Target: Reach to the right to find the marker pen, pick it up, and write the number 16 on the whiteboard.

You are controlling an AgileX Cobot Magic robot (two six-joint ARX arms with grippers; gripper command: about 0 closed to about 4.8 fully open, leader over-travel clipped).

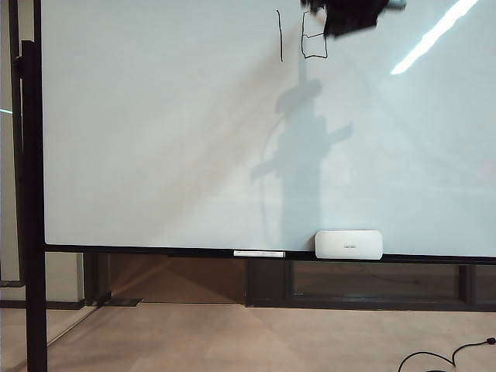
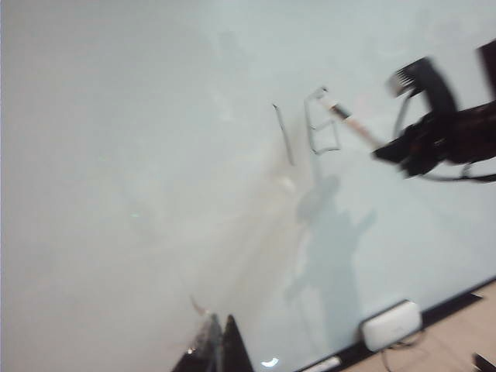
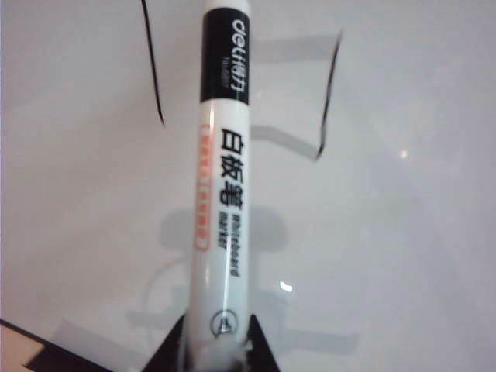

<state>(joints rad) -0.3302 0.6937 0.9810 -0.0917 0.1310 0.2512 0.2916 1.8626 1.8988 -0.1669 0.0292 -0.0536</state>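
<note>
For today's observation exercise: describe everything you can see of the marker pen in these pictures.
The marker pen has a slim, glossy white plastic-looking barrel with a black collar, black and orange-red lettering. The right gripper clamps its rear end between two dark fingers, high on the whiteboard. From the left wrist view it slants up toward the unfinished 6, beside the 1. Whether the tip touches the board cannot be told.

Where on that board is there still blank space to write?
The whiteboard is bare left of the written 1 and all below the digits, down to the eraser on the rail. It is crowded top right, where the right gripper holds the marker pen. The left gripper hangs back.
</note>
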